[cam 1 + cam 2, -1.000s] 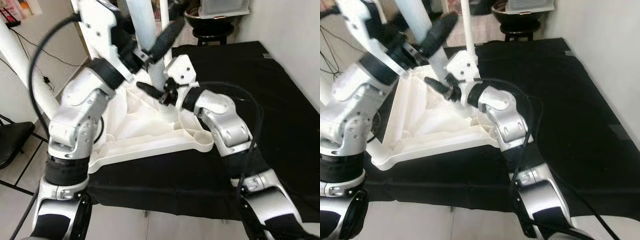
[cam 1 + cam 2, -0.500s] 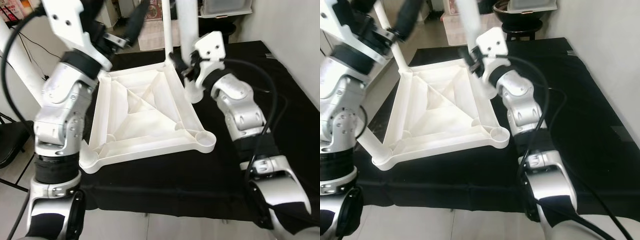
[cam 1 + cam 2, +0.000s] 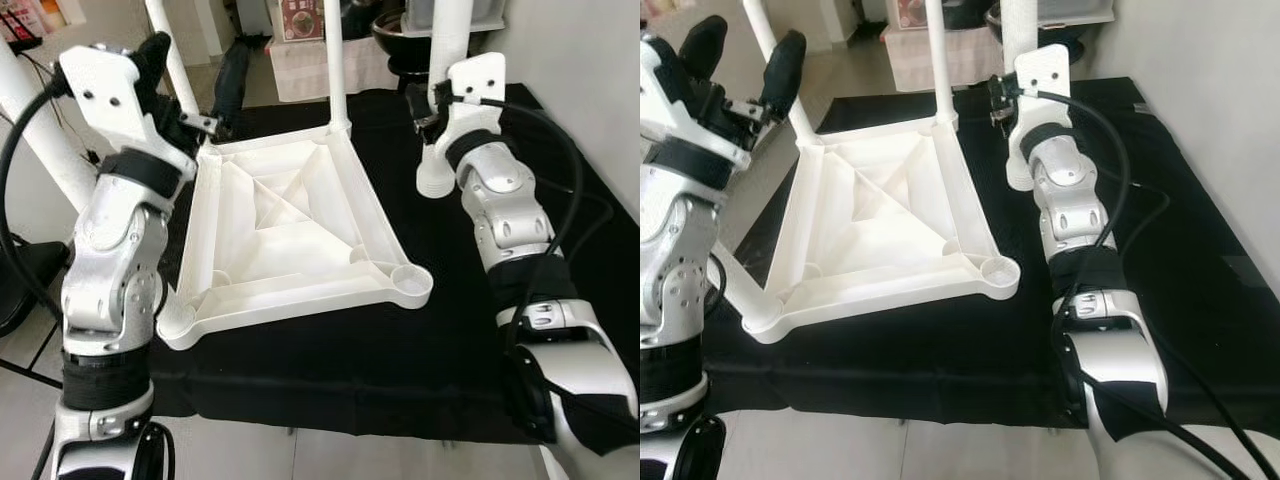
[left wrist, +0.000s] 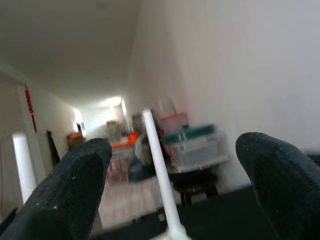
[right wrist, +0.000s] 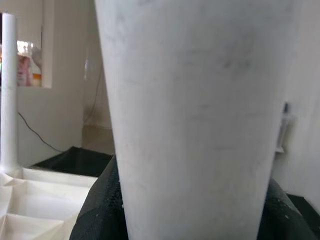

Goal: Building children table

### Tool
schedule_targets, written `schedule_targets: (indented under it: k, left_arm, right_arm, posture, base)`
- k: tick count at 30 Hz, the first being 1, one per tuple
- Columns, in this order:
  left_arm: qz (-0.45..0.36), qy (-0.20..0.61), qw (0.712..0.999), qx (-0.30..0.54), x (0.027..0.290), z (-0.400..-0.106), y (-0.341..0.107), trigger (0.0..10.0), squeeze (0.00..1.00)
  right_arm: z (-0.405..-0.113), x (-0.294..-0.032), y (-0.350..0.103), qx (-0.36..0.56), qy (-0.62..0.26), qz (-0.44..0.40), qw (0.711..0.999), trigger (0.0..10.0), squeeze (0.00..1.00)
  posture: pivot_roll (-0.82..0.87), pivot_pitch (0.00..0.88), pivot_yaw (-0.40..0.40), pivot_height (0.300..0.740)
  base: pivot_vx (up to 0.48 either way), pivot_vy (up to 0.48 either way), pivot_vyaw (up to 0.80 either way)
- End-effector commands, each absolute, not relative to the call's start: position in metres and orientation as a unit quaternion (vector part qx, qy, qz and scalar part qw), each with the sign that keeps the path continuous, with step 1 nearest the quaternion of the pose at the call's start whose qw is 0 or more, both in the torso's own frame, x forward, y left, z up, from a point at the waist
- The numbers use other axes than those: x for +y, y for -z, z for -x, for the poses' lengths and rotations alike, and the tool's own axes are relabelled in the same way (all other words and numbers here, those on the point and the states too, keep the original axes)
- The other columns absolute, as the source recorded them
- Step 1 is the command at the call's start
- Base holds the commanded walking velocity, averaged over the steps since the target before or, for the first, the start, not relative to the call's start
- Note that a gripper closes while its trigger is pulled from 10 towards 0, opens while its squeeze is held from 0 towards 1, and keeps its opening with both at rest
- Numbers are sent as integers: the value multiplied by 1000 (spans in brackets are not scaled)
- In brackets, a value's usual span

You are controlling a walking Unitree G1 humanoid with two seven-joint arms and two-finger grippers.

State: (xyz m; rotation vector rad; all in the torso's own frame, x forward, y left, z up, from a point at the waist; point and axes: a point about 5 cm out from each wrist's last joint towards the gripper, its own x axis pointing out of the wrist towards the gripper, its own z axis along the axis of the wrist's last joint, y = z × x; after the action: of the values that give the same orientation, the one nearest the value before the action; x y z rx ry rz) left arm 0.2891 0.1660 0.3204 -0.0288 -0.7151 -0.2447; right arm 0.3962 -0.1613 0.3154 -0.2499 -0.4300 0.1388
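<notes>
Three white round legs already stand in the corners of the white plastic square tabletop (image 3: 290,240), which lies upside down on the black cloth (image 3: 400,350): one slanting out at the near left corner (image 3: 735,275), one at the far left corner (image 3: 170,45) and one at the far right corner (image 3: 335,60). The round socket at the near right corner (image 3: 408,282) is empty, so I judge the work about three quarters done, with one leg left to fit. On the left, the left gripper (image 3: 745,60) is raised beside the far left leg with its two black fingers (image 4: 75,180) spread wide and nothing between them. On the right, the right arm is lifted and bent, and the right gripper (image 3: 432,98) is clamped around the fourth thick white leg (image 3: 445,60). This leg is upright, with its wide lower end (image 3: 436,182) over the cloth just beside the right edge of the tabletop, apart from the empty socket.
</notes>
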Motion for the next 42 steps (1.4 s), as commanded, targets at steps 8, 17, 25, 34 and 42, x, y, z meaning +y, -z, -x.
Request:
schedule_targets:
  k: [8, 17, 25, 34, 42]
  left_arm:
    - [22, 70, 963, -261, 179, -278, -268, 10000, 0]
    - [19, 54, 983, -172, 174, -265, -220, 10000, 0]
    - [30, 98, 991, -91, 152, -244, -177, 10000, 0]
    - [30, 126, 989, -65, 139, -229, -159, 10000, 0]
    - [14, 140, 988, -58, 135, -227, -153, 10000, 0]
  right_arm:
    - [-385, -159, -307, -236, -100, 106, 961, 10000, 0]
    - [-379, -152, -297, -231, -136, 111, 957, 10000, 0]
    - [-368, -136, -285, -211, -227, 133, 942, 10000, 0]
    - [-359, -132, -270, -177, -249, 136, 943, 10000, 0]
    - [-359, -130, -262, -151, -251, 129, 947, 10000, 0]
  posture:
    - [-80, 49, 101, 740]
    - [-73, 58, 105, 740]
    - [-70, 84, 105, 740]
    - [-73, 119, 101, 740]
    - [-76, 115, 96, 740]
  base:
    - [0, 0, 0]
    - [0, 0, 0]
    - [0, 0, 0]
    - [0, 0, 650]
    - [0, -58, 0]
